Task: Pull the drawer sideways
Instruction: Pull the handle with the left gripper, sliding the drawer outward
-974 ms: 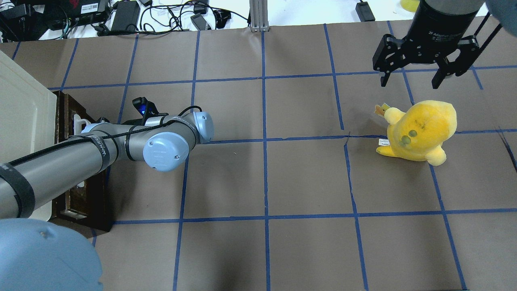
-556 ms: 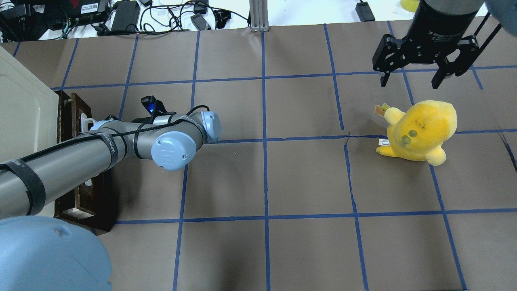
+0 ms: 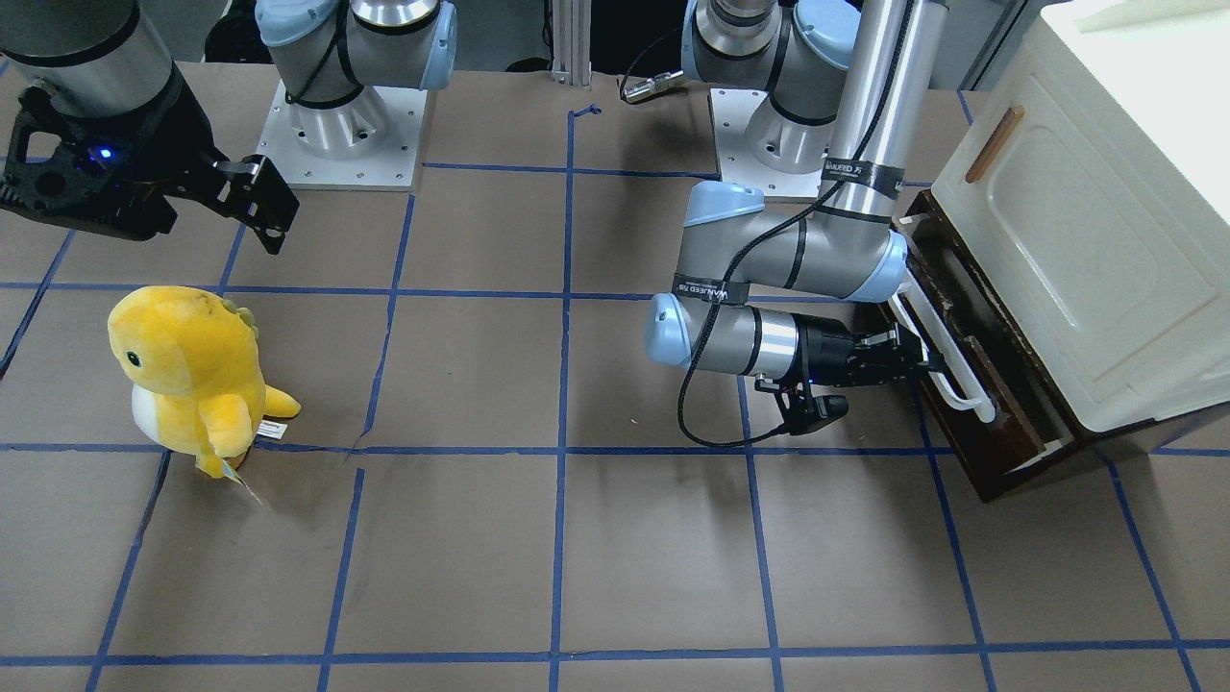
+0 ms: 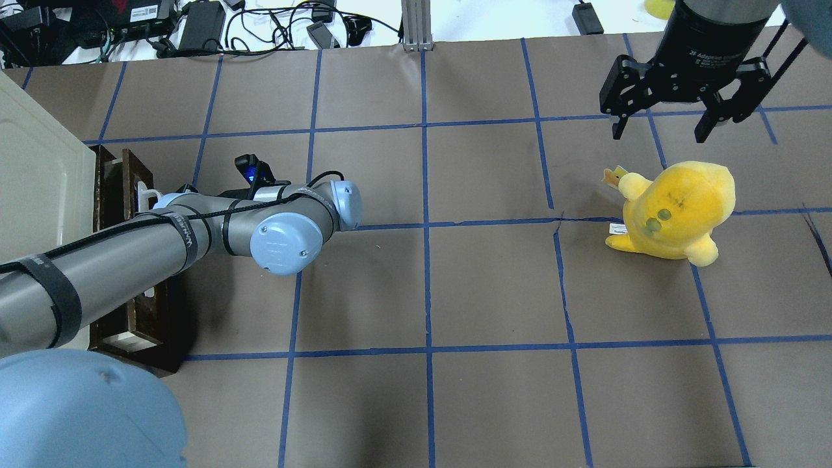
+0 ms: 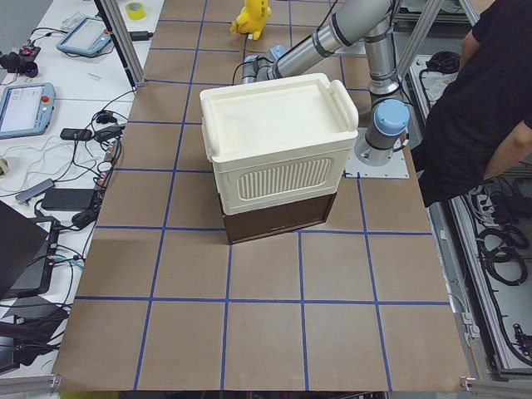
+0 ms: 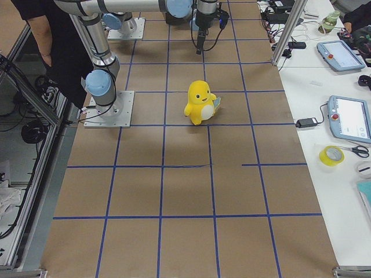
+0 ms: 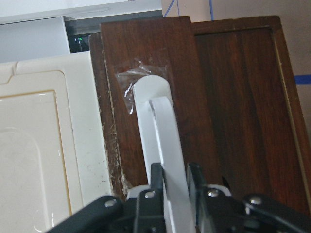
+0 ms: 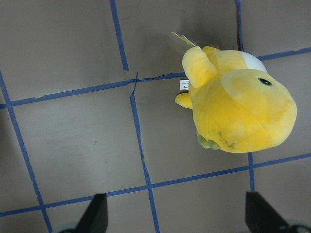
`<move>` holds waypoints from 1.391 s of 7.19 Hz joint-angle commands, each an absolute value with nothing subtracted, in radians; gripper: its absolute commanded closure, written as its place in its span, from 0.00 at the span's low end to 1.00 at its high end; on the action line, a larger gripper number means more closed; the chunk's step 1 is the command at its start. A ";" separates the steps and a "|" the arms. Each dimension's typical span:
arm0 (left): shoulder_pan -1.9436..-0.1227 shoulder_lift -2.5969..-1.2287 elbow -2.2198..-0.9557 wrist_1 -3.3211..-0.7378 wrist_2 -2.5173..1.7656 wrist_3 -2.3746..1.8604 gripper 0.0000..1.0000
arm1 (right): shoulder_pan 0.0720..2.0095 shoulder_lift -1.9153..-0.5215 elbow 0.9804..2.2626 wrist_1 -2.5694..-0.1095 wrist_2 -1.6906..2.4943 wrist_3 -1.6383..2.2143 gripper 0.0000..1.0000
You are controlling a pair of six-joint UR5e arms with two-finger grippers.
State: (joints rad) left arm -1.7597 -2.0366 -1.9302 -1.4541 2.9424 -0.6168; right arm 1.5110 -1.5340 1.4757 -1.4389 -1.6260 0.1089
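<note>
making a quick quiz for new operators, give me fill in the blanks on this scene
The left tool is shut on the ___ of the drawer.
The right tool is ___ and holds nothing.
The colour of the plush is ___.
Missing words: handle; open; yellow.

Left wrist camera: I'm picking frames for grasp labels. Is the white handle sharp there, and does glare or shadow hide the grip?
Left wrist view: the white bar handle is sharp, slightly bright; clear tape glints on the drawer front; the left gripper is dark, yet visibly shut on the bar.
</note>
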 commanded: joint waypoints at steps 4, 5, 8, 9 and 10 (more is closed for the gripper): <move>-1.790 -2.052 -1.905 -1.454 2.928 -0.615 0.77 | 1.511 -1.534 1.476 -1.439 -1.626 0.109 0.00; -1.798 -2.052 -1.899 -1.454 2.916 -0.614 0.77 | 1.511 -1.534 1.476 -1.439 -1.626 0.109 0.00; -1.812 -2.052 -1.893 -1.456 2.915 -0.614 0.77 | 1.511 -1.534 1.476 -1.439 -1.626 0.109 0.00; -1.815 -2.052 -1.887 -1.456 2.901 -0.614 0.76 | 1.509 -1.534 1.476 -1.439 -1.626 0.109 0.00; -1.815 -2.057 -1.882 -1.456 2.896 -0.612 0.76 | 1.509 -1.534 1.476 -1.439 -1.626 0.109 0.00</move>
